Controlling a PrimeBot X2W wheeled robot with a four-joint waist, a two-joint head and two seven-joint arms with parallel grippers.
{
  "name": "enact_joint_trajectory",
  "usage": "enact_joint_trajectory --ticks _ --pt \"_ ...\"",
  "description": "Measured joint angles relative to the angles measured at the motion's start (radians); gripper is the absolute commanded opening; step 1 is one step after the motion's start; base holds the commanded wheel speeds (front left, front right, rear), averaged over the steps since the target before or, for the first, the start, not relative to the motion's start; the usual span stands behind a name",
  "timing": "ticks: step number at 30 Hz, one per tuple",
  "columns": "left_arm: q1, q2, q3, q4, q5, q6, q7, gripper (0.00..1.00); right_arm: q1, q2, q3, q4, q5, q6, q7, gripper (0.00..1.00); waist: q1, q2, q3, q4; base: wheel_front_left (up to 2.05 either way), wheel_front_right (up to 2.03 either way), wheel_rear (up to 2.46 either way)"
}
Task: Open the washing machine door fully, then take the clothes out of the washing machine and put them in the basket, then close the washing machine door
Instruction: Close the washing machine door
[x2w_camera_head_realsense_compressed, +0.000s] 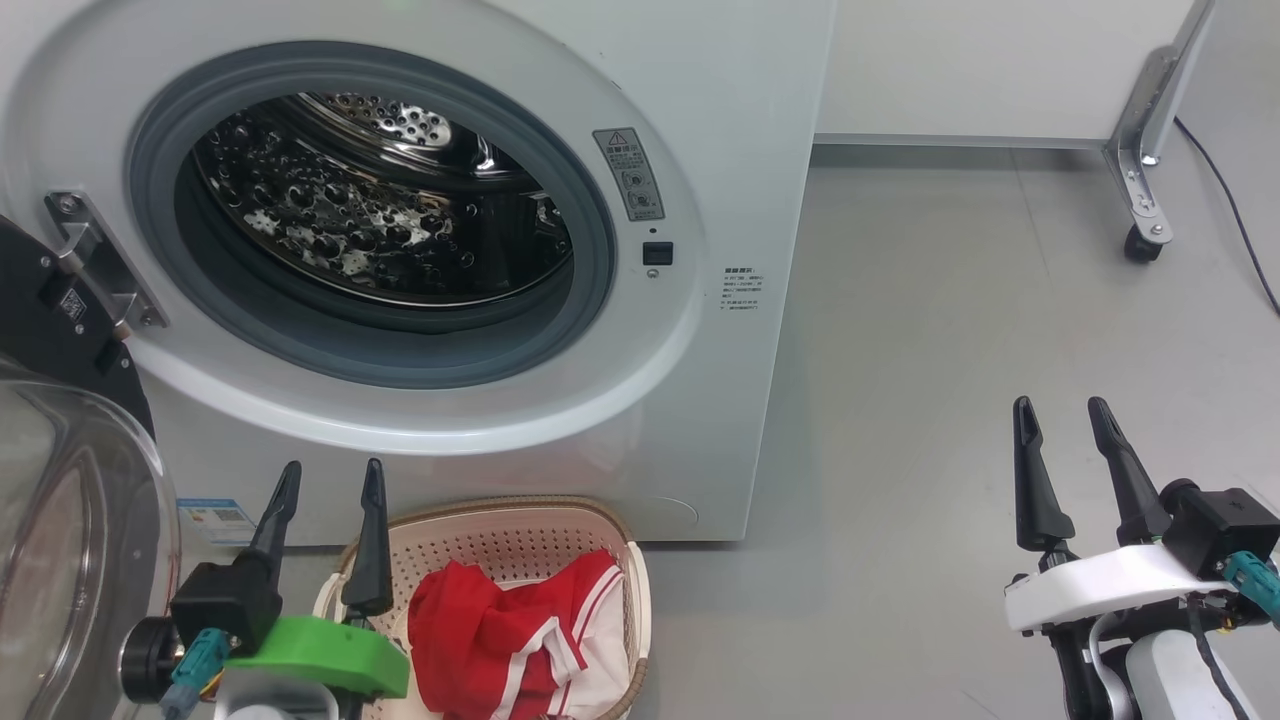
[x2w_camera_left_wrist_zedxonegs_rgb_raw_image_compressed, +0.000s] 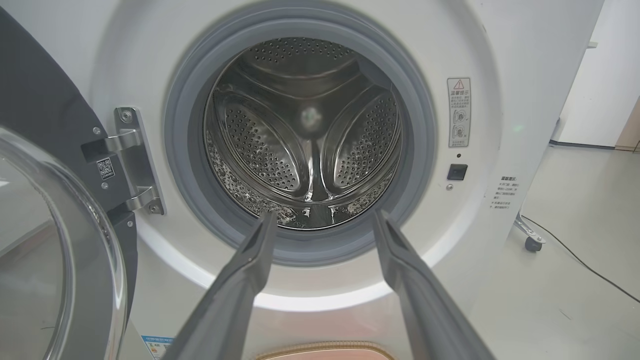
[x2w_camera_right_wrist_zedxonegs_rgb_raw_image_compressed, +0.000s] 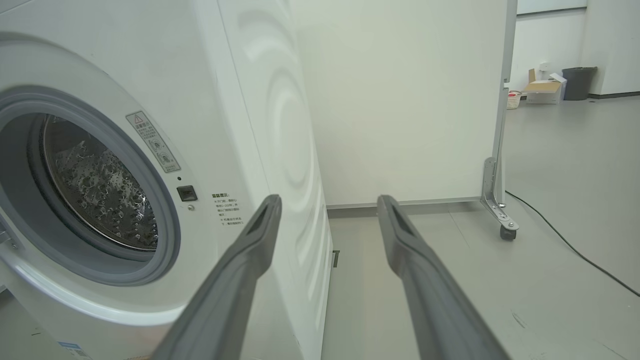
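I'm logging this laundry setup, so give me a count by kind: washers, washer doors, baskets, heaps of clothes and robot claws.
washing machine: 1
washing machine door, swung open: 1
basket: 1
clothes, one red and white heap in the basket, garments not countable: 1
claws, left claw and right claw, both open: 2
Total: 6

Right of the drum opening, the washing machine (x2w_camera_left_wrist_zedxonegs_rgb_raw_image_compressed: 525, 75) front bears a grey warning sticker (x2w_camera_left_wrist_zedxonegs_rgb_raw_image_compressed: 458, 112): red triangle, red Chinese heading, two round pictograms. Further right is a block of small Chinese print (x2w_camera_left_wrist_zedxonegs_rgb_raw_image_compressed: 505, 192), too fine to read. A QR-code sticker (x2w_camera_left_wrist_zedxonegs_rgb_raw_image_compressed: 104, 168) sits on the washing machine door (x2w_camera_left_wrist_zedxonegs_rgb_raw_image_compressed: 30, 100) by the hinge. A blue label (x2w_camera_head_realsense_compressed: 215, 518), low on the front, is illegible.
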Motion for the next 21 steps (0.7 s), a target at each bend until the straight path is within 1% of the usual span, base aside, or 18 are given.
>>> enact_joint_trajectory --ticks 13,19,21 --pt "0.024 0.003 -0.012 -0.046 0.0 0.02 0.0 1.0 0.001 0.002 0.0 -0.006 -0.008 0.0 0.0 1.0 0.0 0.0 0.005 -0.007 0.0 0.0 0.0" --pt "0.034 0.003 -0.016 -0.061 0.01 0.023 0.0 1.0 0.001 0.005 -0.002 -0.01 -0.008 0.0 0.0 1.0 0.0 0.0 0.01 -0.008 0.0 0.0 0.0" --pt "0.038 0.003 -0.016 -0.063 0.01 0.03 0.0 1.0 0.001 0.006 -0.002 -0.011 -0.008 0.0 0.0 1.0 0.0 0.0 0.012 -0.008 0.0 0.0 0.0"
